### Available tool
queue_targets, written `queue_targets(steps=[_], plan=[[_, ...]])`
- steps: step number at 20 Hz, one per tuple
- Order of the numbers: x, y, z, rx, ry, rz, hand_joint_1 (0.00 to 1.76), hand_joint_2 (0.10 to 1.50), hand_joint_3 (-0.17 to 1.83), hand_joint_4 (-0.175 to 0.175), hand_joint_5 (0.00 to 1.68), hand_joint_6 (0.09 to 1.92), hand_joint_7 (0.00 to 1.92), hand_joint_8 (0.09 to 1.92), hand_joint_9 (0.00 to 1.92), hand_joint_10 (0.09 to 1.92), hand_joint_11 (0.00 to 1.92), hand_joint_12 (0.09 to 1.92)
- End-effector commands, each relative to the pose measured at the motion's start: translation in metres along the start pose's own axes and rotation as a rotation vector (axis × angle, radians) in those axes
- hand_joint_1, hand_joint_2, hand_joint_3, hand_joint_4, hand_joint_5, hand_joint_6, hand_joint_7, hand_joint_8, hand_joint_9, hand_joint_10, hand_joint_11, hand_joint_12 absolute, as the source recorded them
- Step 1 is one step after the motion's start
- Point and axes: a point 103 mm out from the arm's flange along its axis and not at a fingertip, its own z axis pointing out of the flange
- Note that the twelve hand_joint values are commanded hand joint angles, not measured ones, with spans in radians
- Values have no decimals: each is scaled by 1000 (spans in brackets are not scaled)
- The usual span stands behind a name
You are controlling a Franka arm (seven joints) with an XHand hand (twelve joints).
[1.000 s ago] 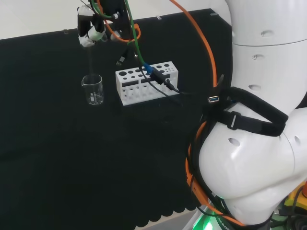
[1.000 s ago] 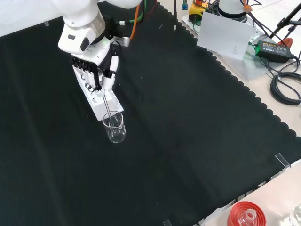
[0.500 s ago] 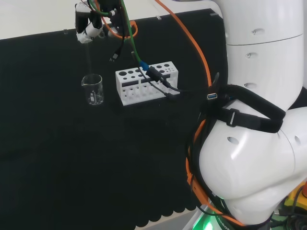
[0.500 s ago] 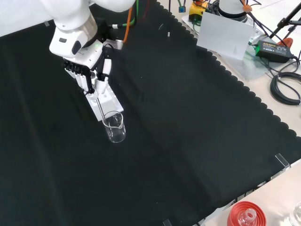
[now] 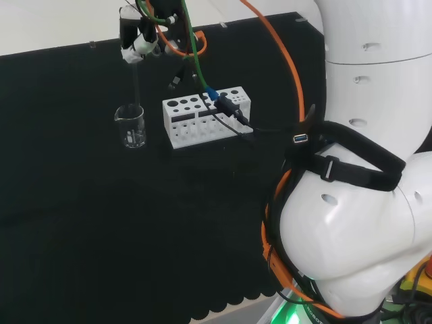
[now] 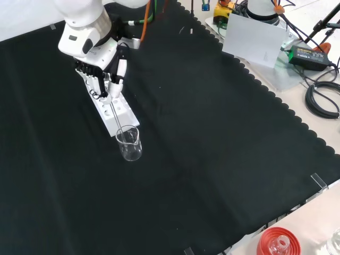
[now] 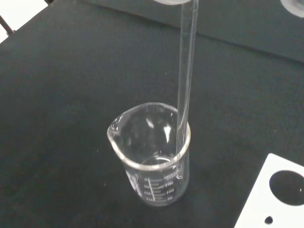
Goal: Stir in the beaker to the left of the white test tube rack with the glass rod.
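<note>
Hand [image 6: 109, 79] with fingers closed around the glass rod [image 7: 185, 90], rod's lower end inside the clear beaker [image 7: 152, 161], leaning on its rim, beaker beside white test tube rack [image 5: 206, 116]

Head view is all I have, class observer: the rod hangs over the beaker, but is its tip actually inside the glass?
Observer: Yes. In the wrist view the rod passes the rim and ends low inside the beaker, near its wall.
Operator: Which part of the wall?
Observer: The part away from the spout.
Operator: Is the hand gripping the rod?
Observer: In the front view the hand has fingers curled round the rod's top, above the rack.
</note>
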Motion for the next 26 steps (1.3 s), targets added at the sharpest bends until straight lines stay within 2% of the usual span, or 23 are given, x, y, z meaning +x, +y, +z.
queue_targets(steps=[1, 6, 10, 15, 26], plan=[[22, -3, 2, -6, -1, -14, 1325, 1052, -175, -175, 1300, 296, 1417, 516, 1821, 329, 1688, 530], [44, 11, 0, -5, 5, -52, 1325, 1052, -175, -175, 1299, 297, 1417, 516, 1821, 328, 1688, 530], [53, 20, -4, -9, -5, -64, 1325, 1052, -175, -175, 1299, 297, 1417, 516, 1821, 328, 1688, 530], [52, 23, -7, -2, -25, -59, 1325, 1052, -175, -175, 1299, 298, 1417, 517, 1821, 327, 1688, 530], [43, 20, -7, -8, -19, -50, 1325, 1052, -175, -175, 1299, 299, 1416, 518, 1822, 326, 1688, 530]])
